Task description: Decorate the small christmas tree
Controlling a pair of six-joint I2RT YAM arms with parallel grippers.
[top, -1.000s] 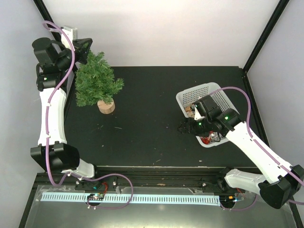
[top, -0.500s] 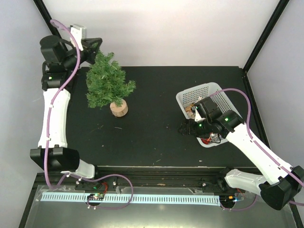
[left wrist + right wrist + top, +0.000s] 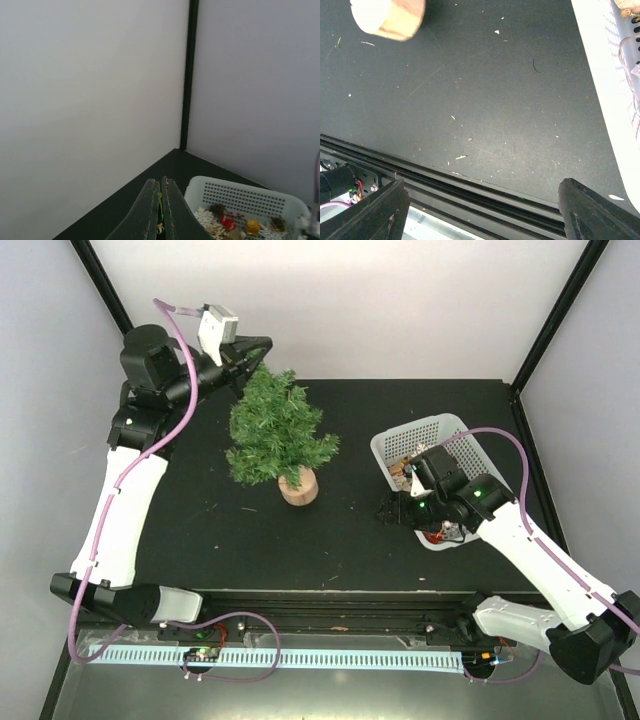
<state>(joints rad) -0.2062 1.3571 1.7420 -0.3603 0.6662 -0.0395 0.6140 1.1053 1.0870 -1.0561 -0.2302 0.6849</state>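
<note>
The small christmas tree (image 3: pixel 277 434) is a dark-green fir on a round light-wood stump (image 3: pixel 298 486), left of the table's middle, leaning with its tip up-left. My left gripper (image 3: pixel 257 348) is shut on that tip. In the left wrist view a green sprig is pinched between the closed fingers (image 3: pixel 150 210) of the left gripper (image 3: pixel 161 189). My right gripper (image 3: pixel 394 508) hangs open over the mat beside the basket. Its fingers (image 3: pixel 380 210) stand far apart in the right wrist view, nothing between them. The stump (image 3: pixel 387 17) shows at that view's top left.
A white mesh basket (image 3: pixel 442 428) of ornaments sits at the right, under my right arm; its wall (image 3: pixel 250 192) and rim (image 3: pixel 600 75) show in both wrist views. The table's front rail (image 3: pixel 470 190) lies just below the right gripper. White walls stand close behind.
My left arm has swung right, carrying the tree by its tip from the back-left corner toward the table's middle. The right arm has barely moved.
</note>
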